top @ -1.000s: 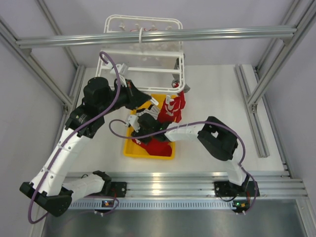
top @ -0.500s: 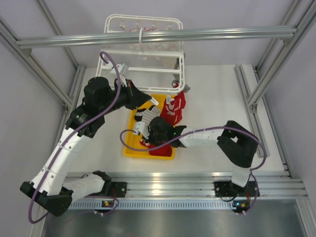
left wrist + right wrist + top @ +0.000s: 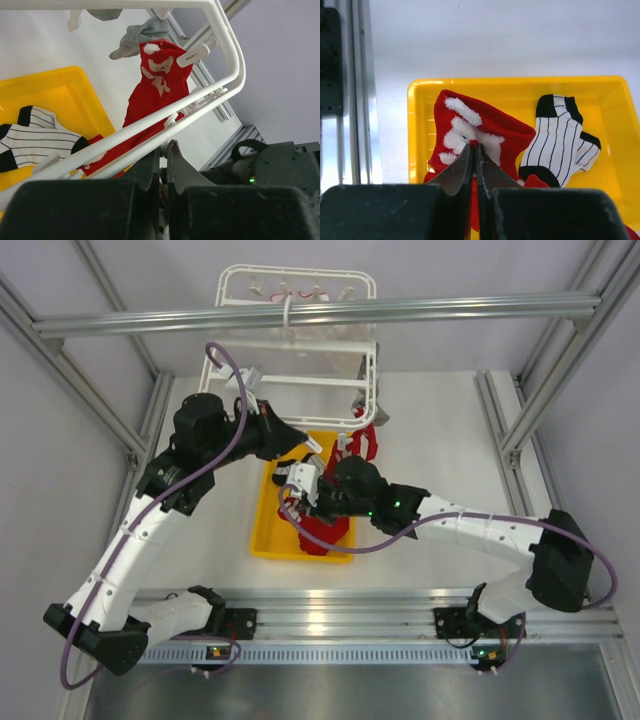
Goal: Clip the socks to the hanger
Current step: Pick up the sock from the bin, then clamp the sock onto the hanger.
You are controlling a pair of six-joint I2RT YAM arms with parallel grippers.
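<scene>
The white hanger (image 3: 290, 340) hangs from the grey beam, and a red sock (image 3: 365, 440) is clipped at its near right corner. My left gripper (image 3: 313, 446) is shut just under the hanger's front bar (image 3: 150, 127), apparently on a small clip. That hanging red sock (image 3: 155, 95) is held by a white clip (image 3: 197, 50). My right gripper (image 3: 474, 145) is shut on a red sock with white markings (image 3: 465, 125) over the yellow tray (image 3: 420, 100). A striped sock (image 3: 560, 135) lies beside it. From above, the right gripper (image 3: 318, 508) sits over the tray's red socks (image 3: 325, 530).
The yellow tray (image 3: 262, 540) sits on the white table between the arms. A grey beam (image 3: 320, 315) crosses above the hanger. A grey cloth (image 3: 140, 35) dangles from the hanger's right side. The right arm's body (image 3: 270, 165) is close below my left gripper.
My right gripper has shut on the red sock in the tray, and its arm has risen. The hanger has shifted slightly to the right. The left gripper stays shut.
</scene>
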